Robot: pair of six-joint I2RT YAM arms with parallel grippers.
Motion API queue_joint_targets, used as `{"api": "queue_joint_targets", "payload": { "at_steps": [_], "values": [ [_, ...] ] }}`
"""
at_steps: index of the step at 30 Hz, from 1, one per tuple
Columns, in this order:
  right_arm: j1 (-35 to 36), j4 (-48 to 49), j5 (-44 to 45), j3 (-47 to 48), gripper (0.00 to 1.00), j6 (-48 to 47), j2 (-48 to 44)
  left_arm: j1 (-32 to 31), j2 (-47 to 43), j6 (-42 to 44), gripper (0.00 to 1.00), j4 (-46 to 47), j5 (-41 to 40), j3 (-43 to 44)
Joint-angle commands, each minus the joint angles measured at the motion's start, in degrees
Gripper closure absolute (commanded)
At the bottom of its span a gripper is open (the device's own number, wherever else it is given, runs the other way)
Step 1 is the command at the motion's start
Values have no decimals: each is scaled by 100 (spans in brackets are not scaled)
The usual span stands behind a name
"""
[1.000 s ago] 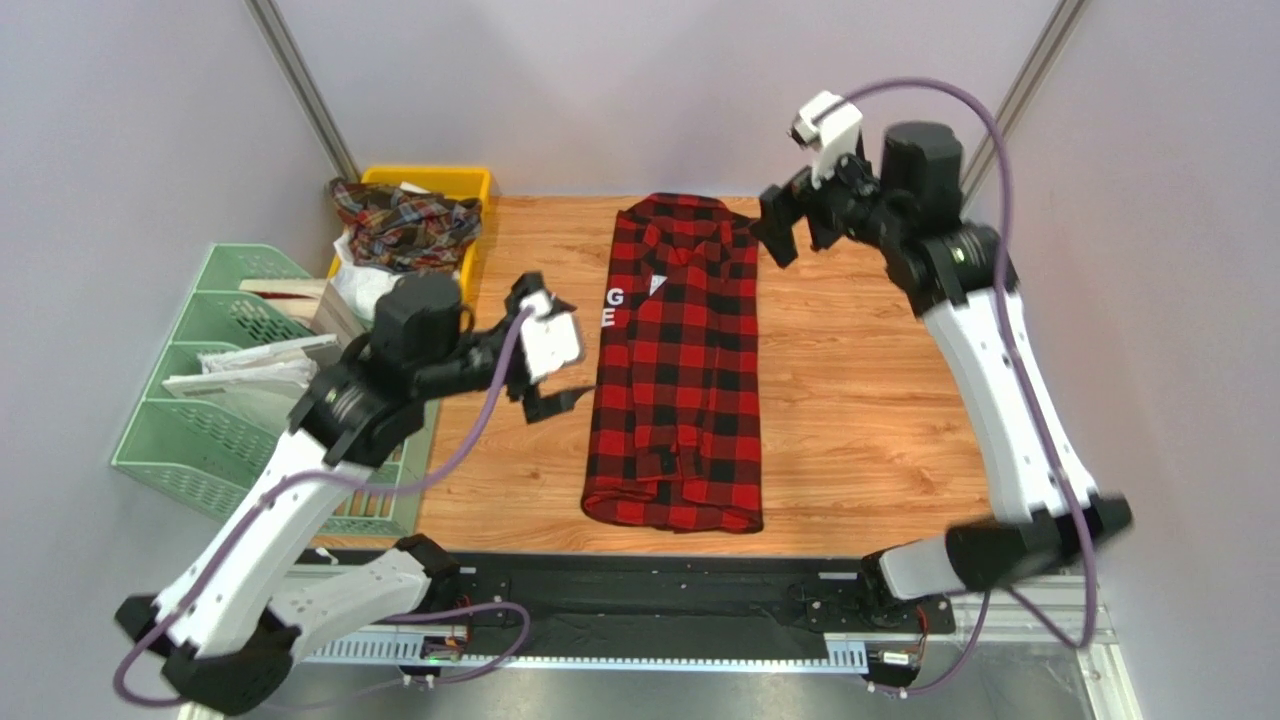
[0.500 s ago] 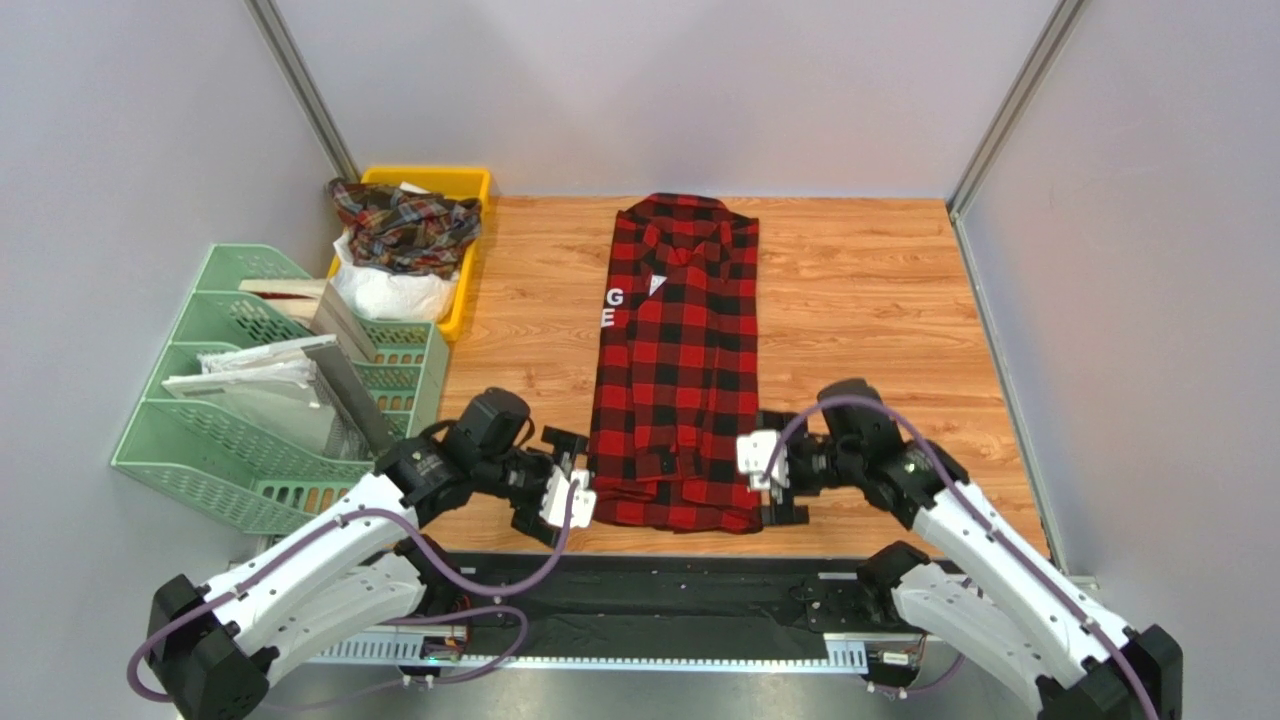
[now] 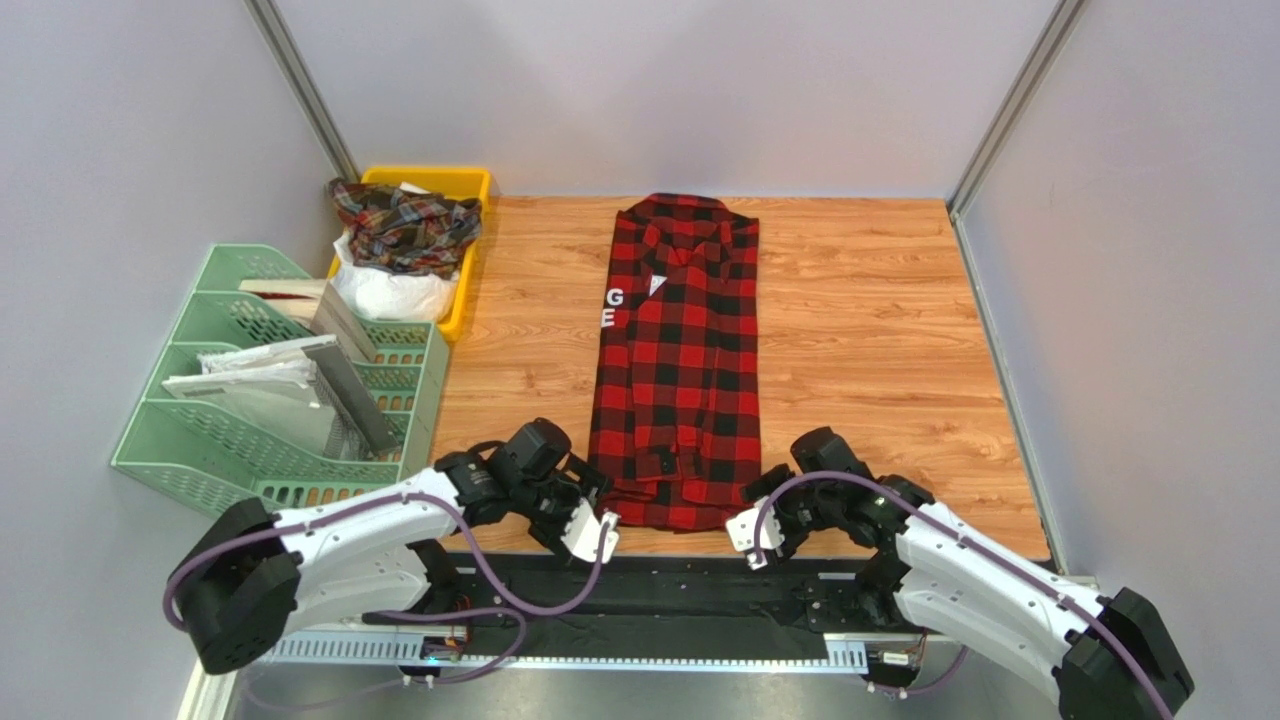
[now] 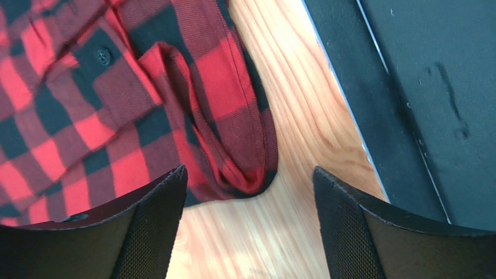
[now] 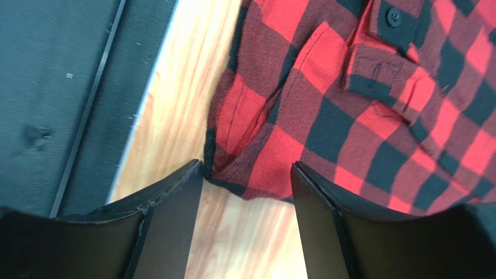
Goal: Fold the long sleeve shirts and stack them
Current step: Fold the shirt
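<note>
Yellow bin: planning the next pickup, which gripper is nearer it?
Left. The left gripper is at the red shirt's near-left corner, toward the yellow bin; the right gripper at its near-right corner.

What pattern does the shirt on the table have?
The shirt is red-and-black check; top external view shows it best.

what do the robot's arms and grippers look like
The left arm and right arm have white shells over black joints. A purple cable loops along each arm. The left gripper and right gripper each have two broad black fingers with finely textured pads. A small white marking shows on the left arm.
</note>
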Motion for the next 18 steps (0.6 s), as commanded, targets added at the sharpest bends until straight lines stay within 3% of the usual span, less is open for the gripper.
{"api": "queue_joint_targets", "payload": {
  "at_steps": [1, 7, 13, 15, 16, 18],
  "values": [
    [44, 566, 259, -231, 36, -579, 242, -87, 538, 156, 16, 511, -276, 296],
    [79, 1427, 426, -338, 41, -624, 1014, -175, 1083, 209, 19, 827, -645, 411],
    [79, 1789, 646, -83, 55, -413, 1508, -175, 1331, 156, 32, 801, -646, 727],
    [79, 1746, 655, 22, 63, -377, 1534, -166, 1400, 104, 52, 863, -566, 841],
    [79, 1649, 672, 58, 70, -307, 1534, -166, 1453, -36, 66, 854, -566, 903],
    [79, 1552, 725, 111, 80, -219, 1491, -166, 1567, -116, 82, 741, -619, 1087]
  ]
}}
